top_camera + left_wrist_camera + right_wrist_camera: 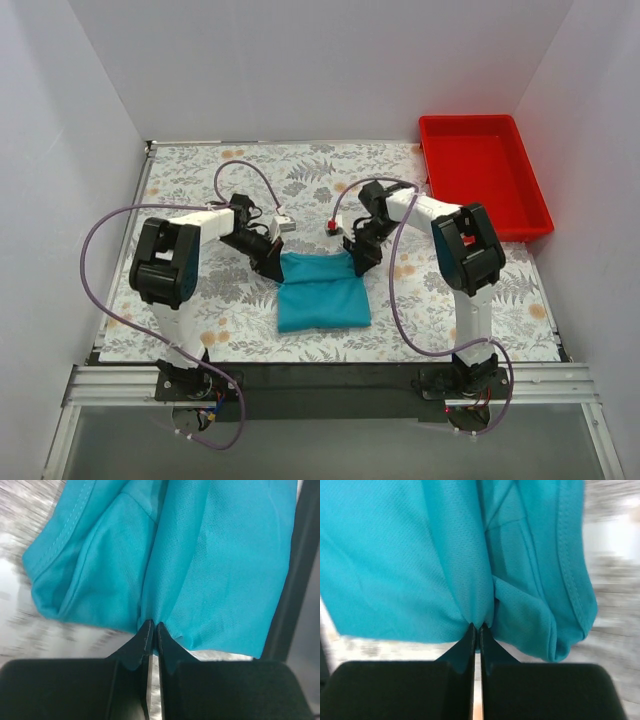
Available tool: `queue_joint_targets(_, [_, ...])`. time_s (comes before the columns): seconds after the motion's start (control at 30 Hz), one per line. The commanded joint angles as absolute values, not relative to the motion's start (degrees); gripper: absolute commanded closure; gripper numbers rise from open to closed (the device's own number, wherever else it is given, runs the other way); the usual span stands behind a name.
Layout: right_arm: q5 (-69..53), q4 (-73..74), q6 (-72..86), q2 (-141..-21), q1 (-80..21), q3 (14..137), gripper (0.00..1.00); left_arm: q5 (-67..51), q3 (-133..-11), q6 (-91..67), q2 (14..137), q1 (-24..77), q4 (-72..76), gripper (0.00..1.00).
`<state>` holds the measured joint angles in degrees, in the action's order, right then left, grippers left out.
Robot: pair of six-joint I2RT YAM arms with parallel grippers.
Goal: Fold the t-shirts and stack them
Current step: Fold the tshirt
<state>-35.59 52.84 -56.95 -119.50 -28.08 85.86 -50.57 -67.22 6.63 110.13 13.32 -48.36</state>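
One teal-blue t-shirt (pixel 322 292) lies partly folded on the floral table cover, in front of both arms. My left gripper (pixel 272 265) is shut on the shirt's left edge; in the left wrist view the gripper (pixel 152 625) pinches a fold of the cloth (pixel 200 565). My right gripper (pixel 362 262) is shut on the right edge; in the right wrist view the gripper (pixel 477 626) pinches the cloth (pixel 420 555). A fold across the shirt's middle is held taut between the two grippers. No second shirt shows.
A red plastic tray (pixel 482 172) stands at the back right, partly off the floral cover (pixel 200 180). White walls enclose the table on three sides. Purple cables loop beside each arm.
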Motion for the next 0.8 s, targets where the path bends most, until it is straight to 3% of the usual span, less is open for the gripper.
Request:
queue_joint_targets(0.0, [-38.2,51.0,-52.3,-112.4,-30.9,76.0,0.96,-51.0,-60.4,6.4,101.2,13.8,-46.8,1.00])
queue_joint_targets(0.03, [-38.9,50.6,-51.3,-111.1,-31.1,73.1,0.90,-51.8,-59.4,6.4,99.8,13.8,-47.0,1.00])
queue_joint_targets(0.13, [-40.0,51.1,-47.8,-107.7,-30.9,71.9,0.60,-53.4,-57.5,5.4,94.8,14.0,-47.8,0.77])
queue_joint_targets(0.17, [-40.6,52.2,-46.9,-106.6,-30.6,73.4,0.58,-53.9,-57.6,5.4,92.3,14.0,-47.8,0.68])
queue_joint_targets(0.23, [-42.6,53.8,-45.4,-105.7,-29.2,75.6,0.53,-54.3,-58.5,4.4,89.6,14.0,-46.6,0.64])
queue_joint_targets(0.33, [-47.9,53.9,-41.2,-105.7,-26.8,80.3,0.54,-56.5,-59.4,3.6,85.9,14.4,-42.6,0.57])
queue_joint_targets(0.43, [-53.1,53.0,-35.7,-109.8,-26.4,85.7,0.63,-56.5,-57.4,2.6,83.9,18.0,-32.8,0.52])
queue_joint_targets(0.47, [-55.6,51.9,-33.4,-111.1,-26.4,87.7,0.71,-55.0,-56.8,3.3,84.0,20.7,-31.7,0.52])
queue_joint_targets(0.57, [-58.6,44.7,-22.4,-115.2,-26.4,88.6,0.83,-52.8,-56.0,4.3,86.3,25.6,-28.0,0.52])
queue_joint_targets(0.77, [-59.1,30.1,-6.1,-118.2,-26.6,85.7,0.87,-50.4,-53.7,1.7,90.5,29.5,-19.6,0.52])
